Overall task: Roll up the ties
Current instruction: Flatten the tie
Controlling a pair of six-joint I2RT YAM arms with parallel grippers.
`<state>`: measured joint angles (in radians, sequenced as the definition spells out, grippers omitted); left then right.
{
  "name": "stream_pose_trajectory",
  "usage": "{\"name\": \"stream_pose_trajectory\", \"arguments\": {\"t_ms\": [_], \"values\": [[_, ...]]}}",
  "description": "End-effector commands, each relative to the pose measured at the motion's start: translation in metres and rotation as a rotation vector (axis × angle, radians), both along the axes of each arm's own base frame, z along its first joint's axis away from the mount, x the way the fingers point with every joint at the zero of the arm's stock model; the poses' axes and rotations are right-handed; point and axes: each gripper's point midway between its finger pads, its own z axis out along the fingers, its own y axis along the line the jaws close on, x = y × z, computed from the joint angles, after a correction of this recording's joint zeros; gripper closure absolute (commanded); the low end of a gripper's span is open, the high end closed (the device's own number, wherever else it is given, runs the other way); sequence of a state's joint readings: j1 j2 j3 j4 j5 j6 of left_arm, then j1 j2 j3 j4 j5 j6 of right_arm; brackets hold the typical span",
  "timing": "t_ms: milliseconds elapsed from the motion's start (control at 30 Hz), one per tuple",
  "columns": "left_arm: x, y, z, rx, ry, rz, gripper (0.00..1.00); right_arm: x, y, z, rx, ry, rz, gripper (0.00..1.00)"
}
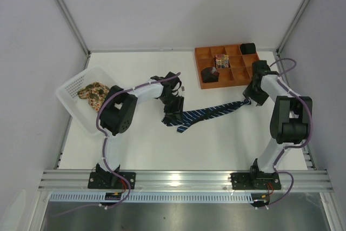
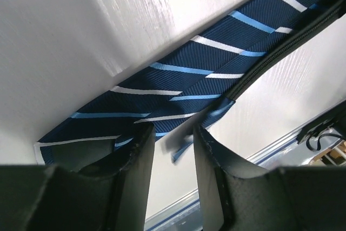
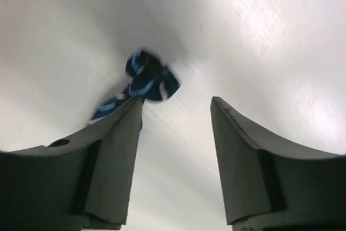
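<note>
A navy tie (image 1: 216, 111) with pale-blue stripes lies slanted across the table's middle. My left gripper (image 1: 174, 116) is over its wide end. In the left wrist view the tie (image 2: 178, 74) runs across just beyond my left gripper (image 2: 173, 131), which is open with a loose flap of the tie at its tips. My right gripper (image 1: 248, 100) is at the narrow end. It stands open (image 3: 175, 101), with the crumpled narrow end (image 3: 148, 77) beside its left fingertip, outside the gap. A tan floral tie (image 1: 93, 93) lies bunched in the white basket (image 1: 73, 104).
The orange tray (image 1: 203, 82) with square compartments stands at the back right and holds a few rolled bundles, one dark (image 1: 211, 74) and one colourful (image 1: 220, 60). The basket sits at the table's left edge, close to the left arm's elbow. White walls enclose the table.
</note>
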<state>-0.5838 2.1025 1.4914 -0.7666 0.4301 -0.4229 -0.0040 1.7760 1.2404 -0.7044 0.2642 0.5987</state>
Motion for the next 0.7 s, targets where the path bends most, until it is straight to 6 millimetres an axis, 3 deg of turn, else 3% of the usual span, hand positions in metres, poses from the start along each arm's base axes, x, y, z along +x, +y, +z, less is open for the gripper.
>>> {"name": "stream_pose_trajectory", "arguments": {"t_ms": [0,67,100,133,200,233,300,333,467,567,667], "values": [[-0.013,0.020,-0.015,0.075,0.035,-0.056,0.58,0.041,-0.014,0.030,-0.057,-0.105,0.060,0.38],[-0.013,0.018,-0.010,0.056,0.030,-0.079,0.58,0.046,0.005,0.031,0.004,-0.106,0.138,0.37],[-0.014,0.015,-0.003,0.029,0.027,-0.090,0.57,0.040,0.011,0.030,0.015,-0.087,0.159,0.37],[-0.014,0.014,0.000,0.017,0.020,-0.100,0.57,0.037,0.038,0.030,0.030,-0.086,0.233,0.37],[-0.012,0.011,0.007,-0.003,0.005,-0.111,0.56,0.021,0.057,0.031,0.020,-0.080,0.278,0.37],[-0.011,0.008,0.014,-0.027,-0.008,-0.116,0.56,0.015,0.076,0.032,0.028,-0.092,0.328,0.37],[-0.010,0.005,0.019,-0.050,-0.021,-0.119,0.55,0.016,0.094,0.034,0.063,-0.157,0.377,0.38],[-0.014,0.002,0.020,-0.073,-0.007,-0.122,0.55,0.009,0.102,0.024,0.084,-0.135,0.404,0.38],[-0.029,0.005,0.014,-0.092,0.041,-0.118,0.57,0.015,0.105,0.003,0.097,-0.090,0.434,0.44],[-0.046,0.019,0.007,-0.068,0.045,-0.105,0.57,0.022,0.108,-0.009,0.101,-0.078,0.460,0.47],[-0.059,0.031,0.001,-0.039,0.046,-0.094,0.55,0.009,0.107,-0.027,0.115,-0.015,0.448,0.48]]}}
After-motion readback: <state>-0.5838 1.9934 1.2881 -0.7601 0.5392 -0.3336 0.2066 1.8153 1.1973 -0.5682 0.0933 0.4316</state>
